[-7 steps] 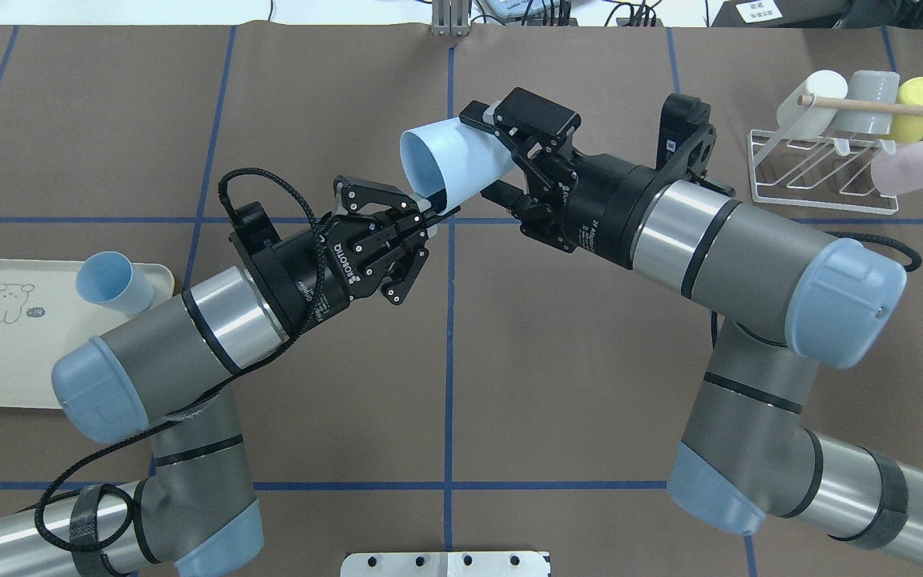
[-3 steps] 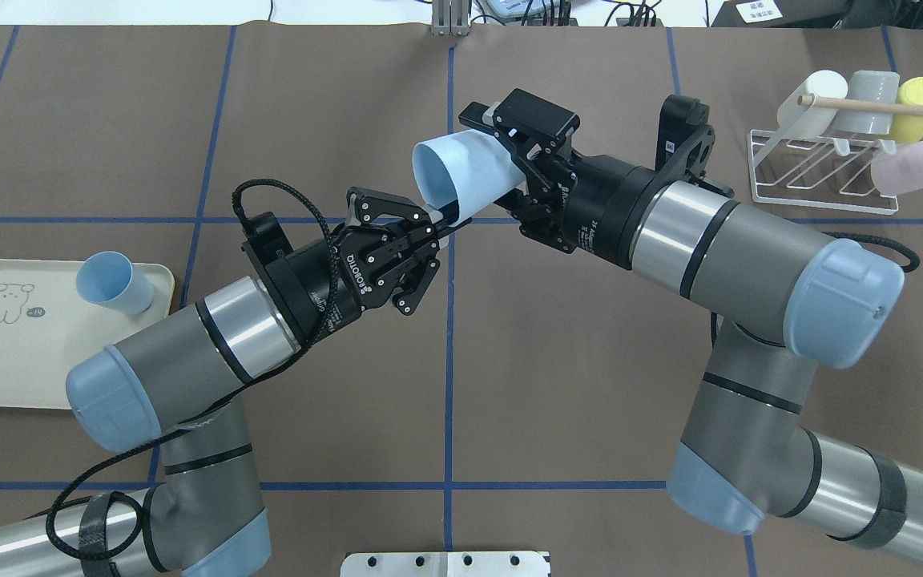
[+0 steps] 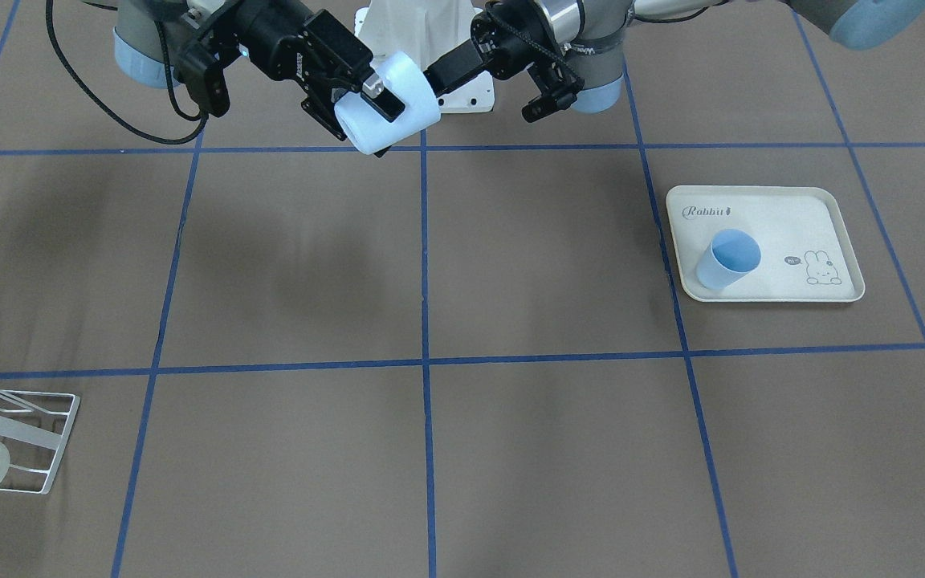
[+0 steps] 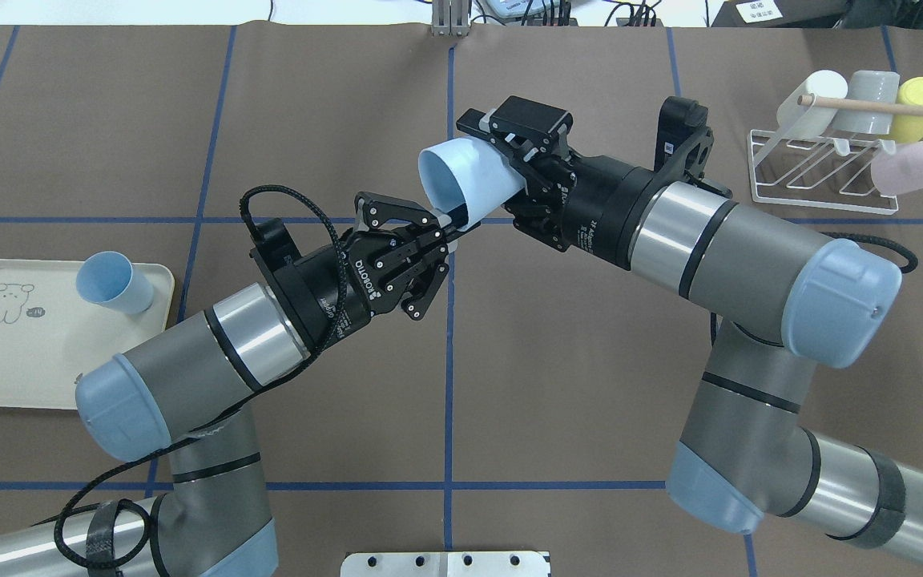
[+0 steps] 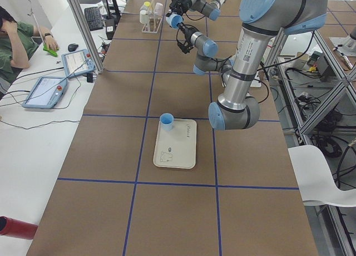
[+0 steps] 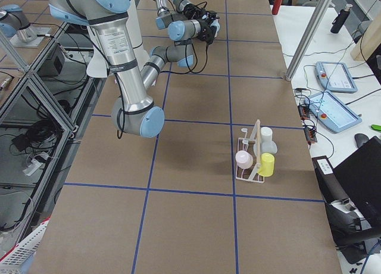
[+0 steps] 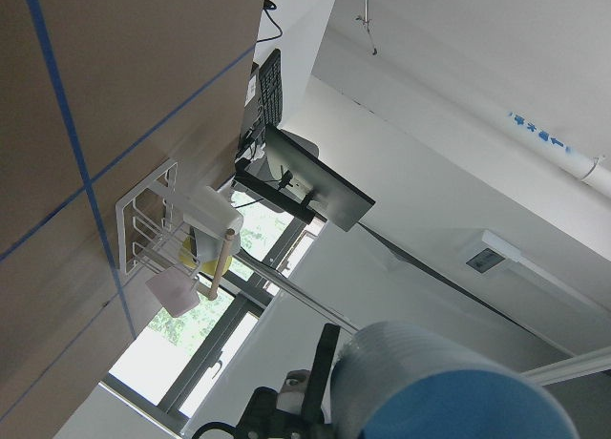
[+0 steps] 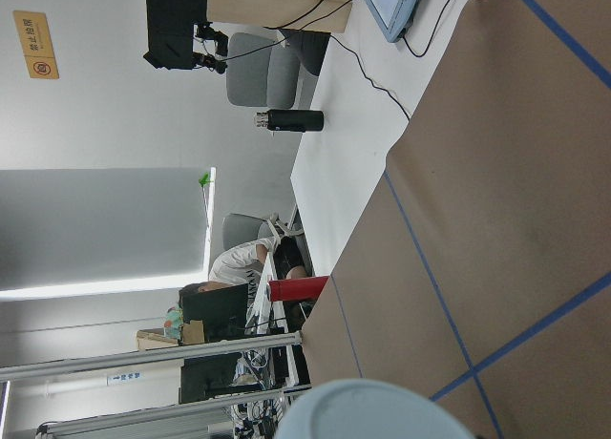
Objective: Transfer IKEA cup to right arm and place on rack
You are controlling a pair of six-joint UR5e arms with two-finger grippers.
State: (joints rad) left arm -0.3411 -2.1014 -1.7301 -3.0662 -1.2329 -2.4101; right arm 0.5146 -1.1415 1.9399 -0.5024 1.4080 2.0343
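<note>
Above the table's far middle, held aloft: pale blue cup (image 4: 465, 180), smooth tapered plastic, pinched at its rim by left gripper, right gripper (image 4: 509, 172) closing around its base. Since a second ago, left gripper (image 4: 444, 234) shifted slightly, fingers still shut on the rim. Handover not yet done. Awaiting: white wire rack (image 4: 822, 172) at the far right corner.

Our two arms are grey tubes with pale blue joint caps and polished silver bands behind each black gripper; a braided black cable loops behind the left gripper (image 4: 429, 232), white lettering marks its body.
</note>
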